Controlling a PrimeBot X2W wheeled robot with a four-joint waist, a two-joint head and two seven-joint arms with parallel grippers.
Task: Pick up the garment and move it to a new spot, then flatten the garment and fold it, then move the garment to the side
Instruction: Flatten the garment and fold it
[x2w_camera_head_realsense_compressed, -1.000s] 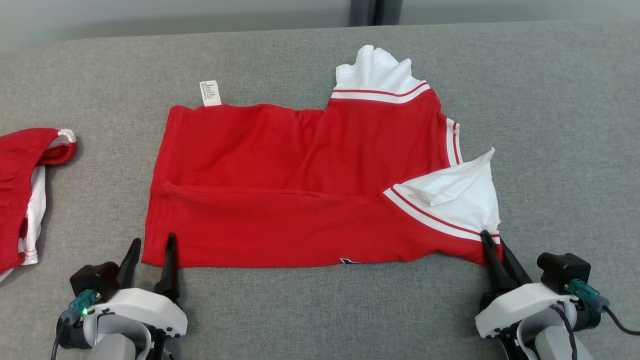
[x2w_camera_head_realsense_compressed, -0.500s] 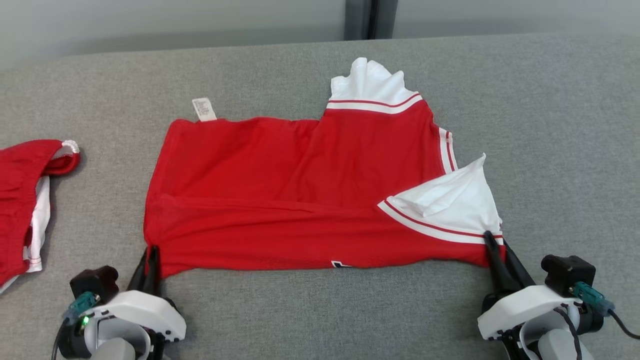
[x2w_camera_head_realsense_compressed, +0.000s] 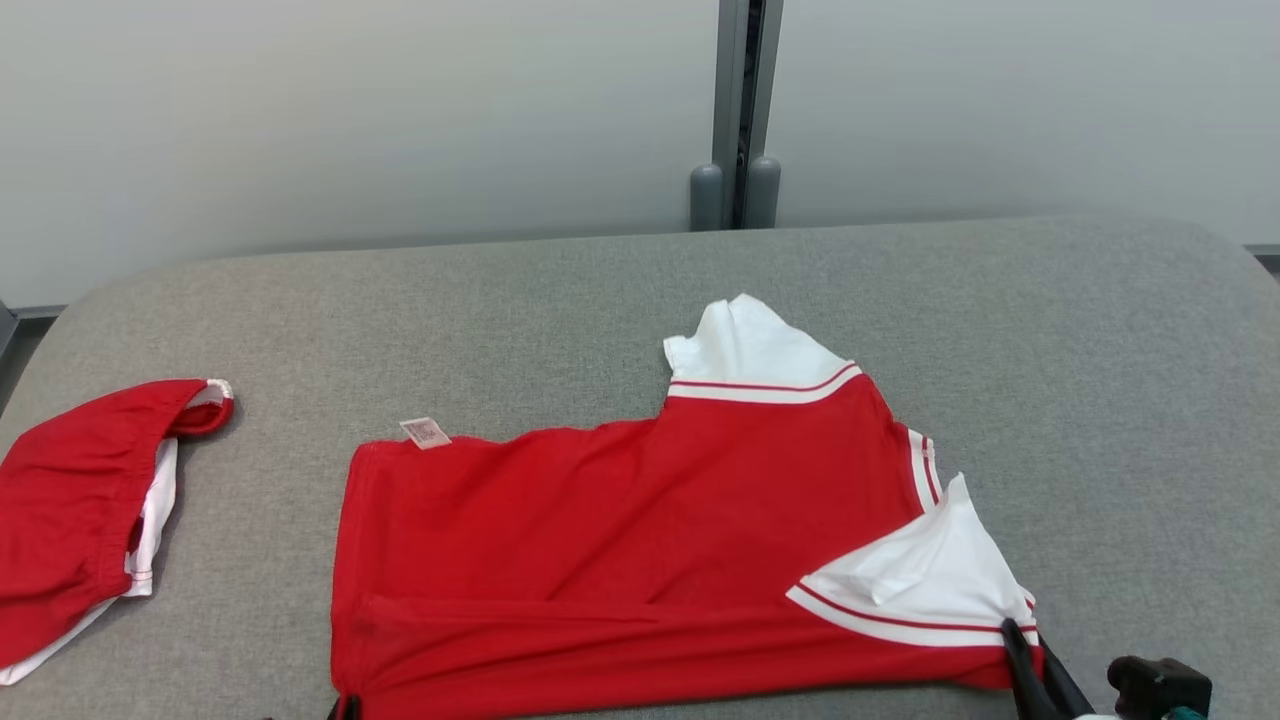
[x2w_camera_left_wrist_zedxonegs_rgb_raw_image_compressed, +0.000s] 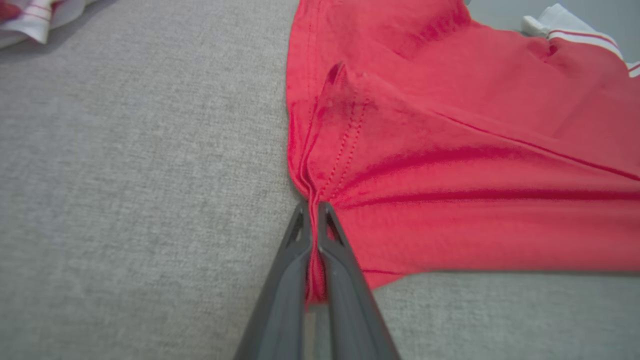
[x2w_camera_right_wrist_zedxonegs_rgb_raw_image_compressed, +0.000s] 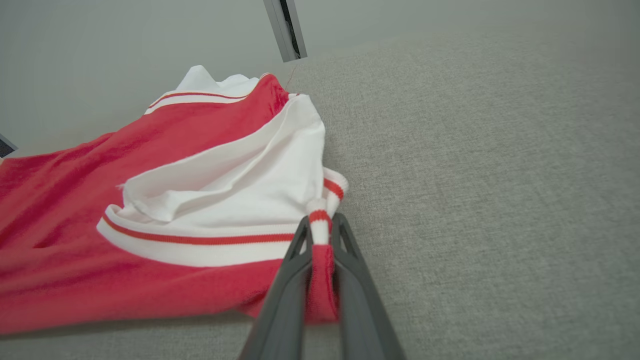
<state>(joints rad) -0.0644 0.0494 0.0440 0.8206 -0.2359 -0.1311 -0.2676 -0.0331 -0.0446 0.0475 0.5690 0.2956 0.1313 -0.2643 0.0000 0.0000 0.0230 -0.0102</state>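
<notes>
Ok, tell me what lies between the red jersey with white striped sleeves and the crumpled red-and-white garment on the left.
Only bare grey fabric surface separates the red jersey with white sleeves from the crumpled red-and-white garment, as the head view shows.

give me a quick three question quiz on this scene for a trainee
1. True or false: the left gripper is shut on a corner of the red shirt.
2. What does the right gripper pinch? A) a towel B) the shirt's striped trim at its other near corner C) nothing
3. What lies on the grey table on the robot's left of the shirt?
Key: 1 true; 2 B; 3 a second red and white garment.
</notes>
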